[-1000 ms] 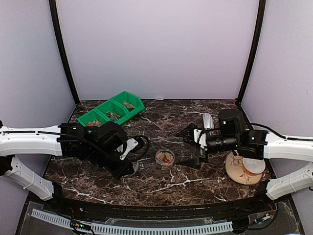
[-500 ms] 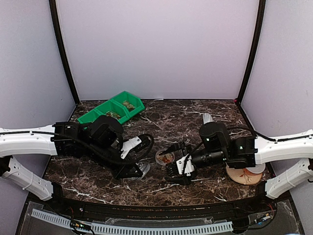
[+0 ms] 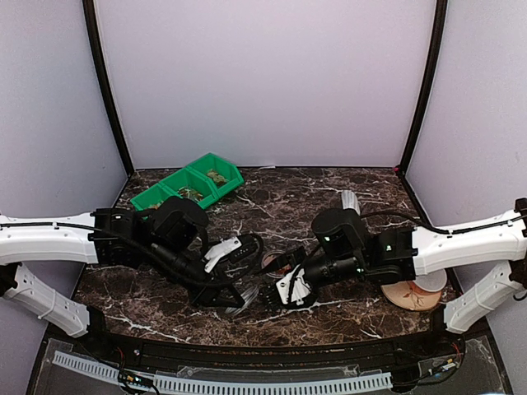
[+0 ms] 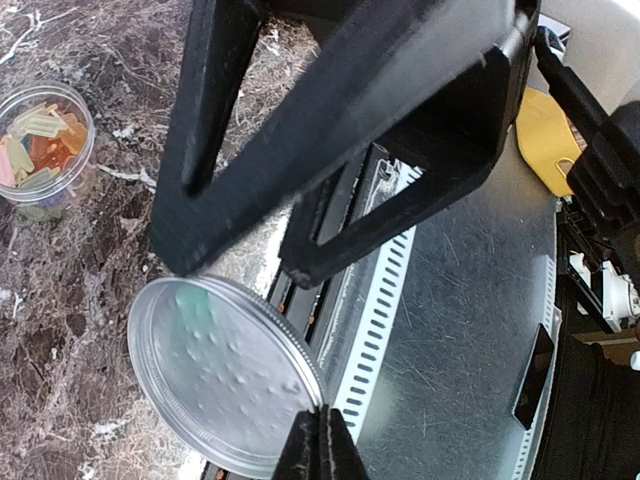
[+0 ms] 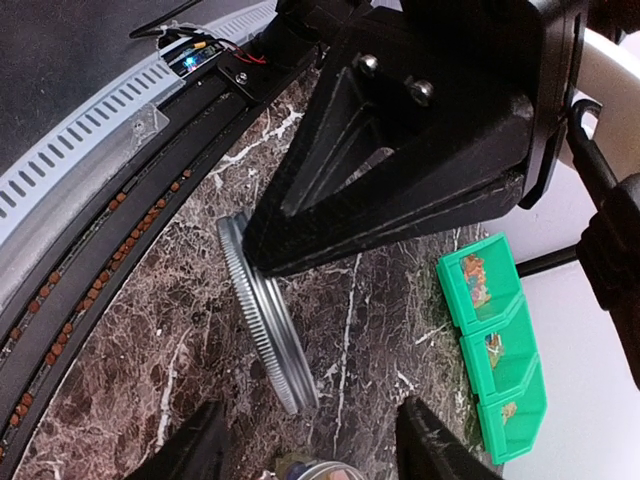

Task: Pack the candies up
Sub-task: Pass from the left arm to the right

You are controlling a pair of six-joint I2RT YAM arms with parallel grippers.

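The candies [image 4: 38, 148] fill a small clear jar [image 3: 277, 262] at the table's middle, partly hidden behind my right gripper in the top view. More candies lie in the green bin [image 3: 188, 188]. My left gripper [image 4: 322, 438] is shut on the rim of a round silver lid [image 4: 222, 372], which is tilted on edge near the front of the table [image 3: 240, 298]. My right gripper [image 5: 310, 410] faces it with its jaws apart on either side of the lid [image 5: 268, 325], not touching it. The jar's rim [image 5: 312, 468] shows just below the lid.
A silvery metal object [image 3: 350, 200] lies behind the right arm. A patterned plate [image 3: 409, 297] with a white cup on it sits at the right. A slotted rail [image 3: 247, 383] runs along the front edge, close under both grippers.
The right arm has swung left and forward from beside the plate to the lid, its jaws narrowing. The left gripper has carried the lid a little rightward and tilted it up.
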